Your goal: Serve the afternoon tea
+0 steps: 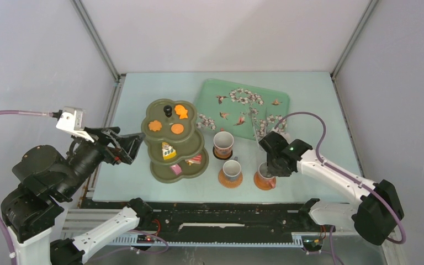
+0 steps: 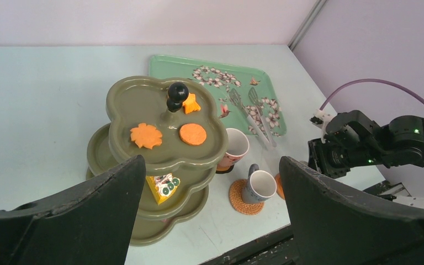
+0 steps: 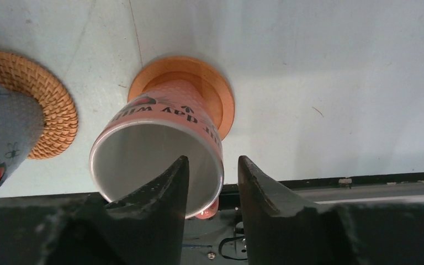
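Observation:
The olive three-tier stand [image 1: 194,144] [image 2: 138,99] holds orange pastries [image 1: 177,128] on top, a yellow cake slice [image 1: 168,150] in the middle and pink and red pieces [image 1: 194,160] at the bottom. Three cups stand on coasters: one [image 1: 223,142] by the tray, a grey one [image 1: 231,169] and a pink one [image 1: 265,175] [image 3: 160,110] on an orange coaster [image 3: 218,94]. My right gripper [image 1: 269,164] [image 3: 212,160] is open, one finger inside the pink cup's rim and one outside with a gap. My left gripper [image 1: 135,144] [image 2: 211,159] is open, left of the stand, holding nothing.
The mint-green floral tray [image 1: 215,91] lies at the back with clear plastic tongs [image 1: 256,118] [image 2: 256,118] on it. A woven coaster [image 3: 38,83] under the grey cup [image 3: 0,143] sits just left of the pink cup. The table's near edge runs right in front of the cups.

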You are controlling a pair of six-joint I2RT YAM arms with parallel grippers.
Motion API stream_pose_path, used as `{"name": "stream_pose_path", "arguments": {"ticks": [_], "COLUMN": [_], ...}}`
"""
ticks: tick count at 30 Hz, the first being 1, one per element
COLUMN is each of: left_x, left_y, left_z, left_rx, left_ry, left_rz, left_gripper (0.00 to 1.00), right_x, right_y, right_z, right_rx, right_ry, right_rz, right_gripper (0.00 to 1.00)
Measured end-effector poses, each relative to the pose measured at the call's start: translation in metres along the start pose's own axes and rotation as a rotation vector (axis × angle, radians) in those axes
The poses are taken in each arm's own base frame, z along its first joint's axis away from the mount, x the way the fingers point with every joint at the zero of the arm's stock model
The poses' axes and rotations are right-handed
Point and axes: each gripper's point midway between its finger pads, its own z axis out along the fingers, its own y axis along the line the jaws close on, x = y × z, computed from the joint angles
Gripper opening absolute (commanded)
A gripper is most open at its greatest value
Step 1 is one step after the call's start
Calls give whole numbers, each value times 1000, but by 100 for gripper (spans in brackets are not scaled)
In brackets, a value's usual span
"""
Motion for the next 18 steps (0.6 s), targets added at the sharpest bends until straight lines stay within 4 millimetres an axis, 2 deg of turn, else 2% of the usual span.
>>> {"name": "stream_pose_path", "arguments": {"ticks": [6,9,10,11,13,14,15,18], "left_x": [-5,-8,-9,-10,-12,-14,-15,-24], "left_y": [-4,-7,-9,-9,-9,-9,-8,-2], "left_z": [-1,-1,0,0,1,1,1,2], "left_rx": [15,30,33,34,34,29,25,-14], "left_ry": [-4,-4,-5,-6,-10,-16,-22,-58], "left_rz": [-1,0,1,2,6,6,5,6], "left_gripper": [98,98,98,98,98,98,98,98], "right_x": [-2,-10,-18,-21,-33,-40,-48,-76], "right_y": [-3,-6,-6,-6,-6,-6,-6,-11], "right_z": [-19,-41,-59,-64,-94,-108,-126,-185], "right_rx": [-30,-48,-79,-89,-155,-183,-217,-305], "right_ry": [-29,-69,-111,-124,-196,-229,-273,-417], "right_rz": [23,40,52,57,69,75,82,97], "right_gripper": [56,69,74,79,88,96,99,100]}}
